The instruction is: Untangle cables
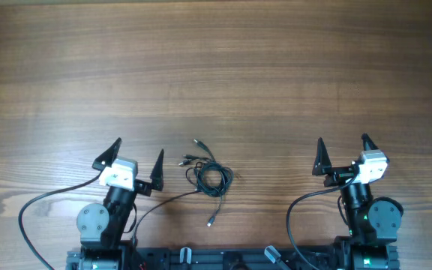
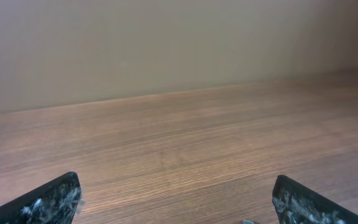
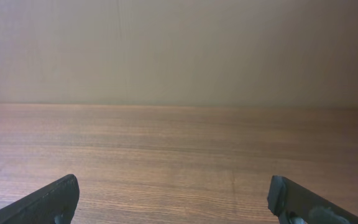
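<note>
The cables (image 1: 208, 175) lie in a small tangled knot of thin black cords on the wooden table, near the front edge between the two arms, with plug ends sticking out up-left and one strand trailing down. My left gripper (image 1: 137, 156) stands open just left of the knot, nothing between its fingers. My right gripper (image 1: 343, 150) is open further right, well apart from the cables. In both wrist views only bare table shows between the left gripper (image 2: 176, 199) fingertips and the right gripper (image 3: 173, 196) fingertips, except for a cable's plug tip at the bottom edge of the left view.
Thicker black arm cables (image 1: 32, 206) loop on the table by each arm base. The wooden table (image 1: 216, 67) stretches back to a plain wall (image 3: 179, 50).
</note>
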{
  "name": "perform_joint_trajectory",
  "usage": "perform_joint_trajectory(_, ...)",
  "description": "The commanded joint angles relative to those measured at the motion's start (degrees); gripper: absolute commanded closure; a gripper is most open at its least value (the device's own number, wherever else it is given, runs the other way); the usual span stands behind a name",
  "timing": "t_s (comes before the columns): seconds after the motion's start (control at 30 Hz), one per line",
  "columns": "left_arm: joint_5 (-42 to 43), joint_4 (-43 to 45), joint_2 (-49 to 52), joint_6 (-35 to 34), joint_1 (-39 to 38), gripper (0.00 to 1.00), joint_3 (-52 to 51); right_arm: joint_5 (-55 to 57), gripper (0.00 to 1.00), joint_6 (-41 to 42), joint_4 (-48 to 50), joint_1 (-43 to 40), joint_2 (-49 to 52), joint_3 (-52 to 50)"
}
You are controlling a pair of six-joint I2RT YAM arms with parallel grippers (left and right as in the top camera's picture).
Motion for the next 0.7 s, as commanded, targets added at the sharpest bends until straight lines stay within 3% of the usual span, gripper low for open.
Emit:
perform_joint_trajectory(0.0,6.4,0.4,-0.3,0.8,-0.1,0.00,0.0,0.5,0.00,-1.0,0.0,0.3,-0.2,-0.1)
perform_joint_trajectory(0.37,3.4,-3.7,2.2,-5.2,0.0,0.00,4.4,0.5,0.00,-1.0,0.0,0.3,-0.2,-0.1)
perform_joint_trajectory(0.47,3.0,-4.6,8.5,-5.2,0.0,0.00,7.6,0.5,0.00,-1.0,0.0,0.3,-0.2,-0.1)
perform_joint_trajectory(0.67,3.0,-6.0,31.4,-5.2,0.0,0.00,17.7,0.5,0.00,-1.0,0.0,0.3,-0.2,-0.1)
